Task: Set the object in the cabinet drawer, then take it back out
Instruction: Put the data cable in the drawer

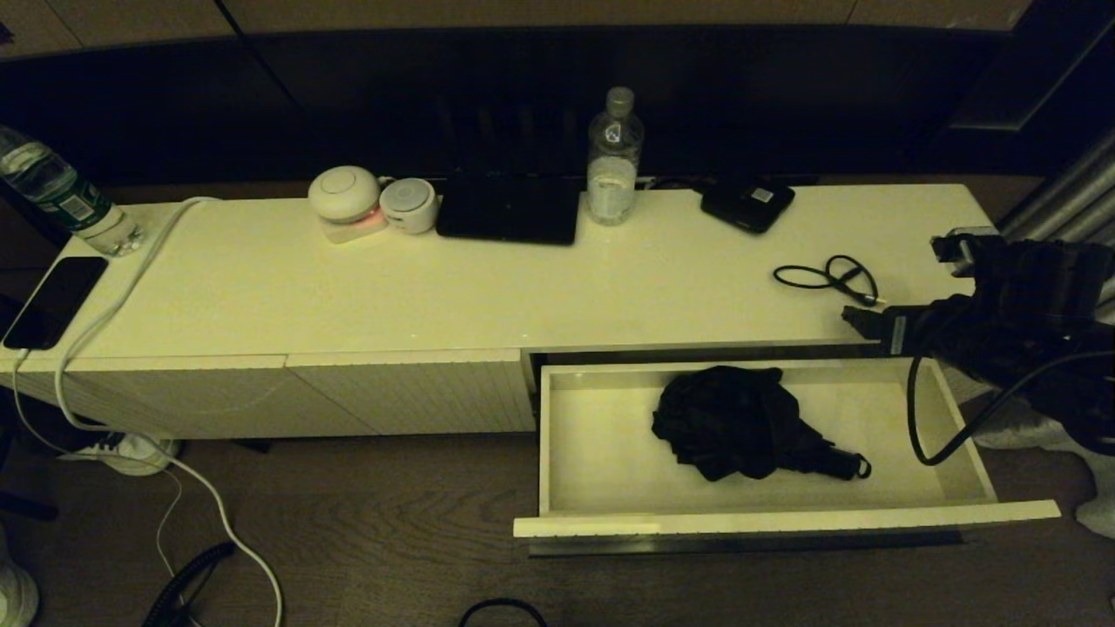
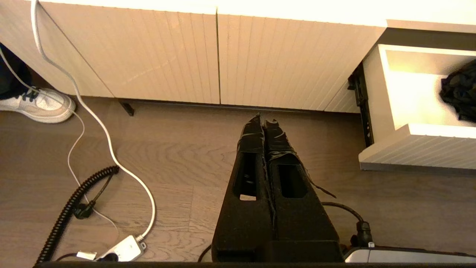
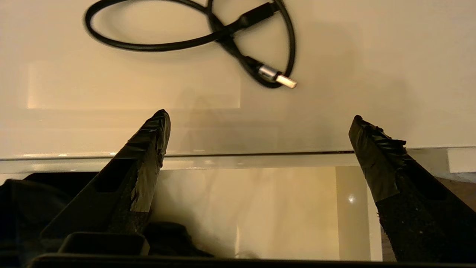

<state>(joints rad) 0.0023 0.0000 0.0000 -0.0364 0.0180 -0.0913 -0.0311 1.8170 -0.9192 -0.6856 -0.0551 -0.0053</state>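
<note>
A: Lying inside the wide shallow white drawer (image 1: 962,453), which is pulled well out of the white cabinet (image 1: 453,287), the black bunched-fabric folding umbrella (image 1: 740,422) is recorded, its short handle turned toward the drawer's right end.

B: Is it held by anything?

A: No contact is seen. The right gripper (image 3: 256,126) is held above the drawer's back right corner, at the cabinet top's front edge, its taped black fingers (image 3: 148,149) spread wide with nothing between them. The thin black cable loop (image 3: 208,37) is noted just beyond them on the cabinet top.

B: And the left gripper (image 2: 263,121)?

A: It is parked low over the wooden floor (image 2: 178,156), before the ribbed white panels (image 2: 223,59), fingers pressed together.
</note>
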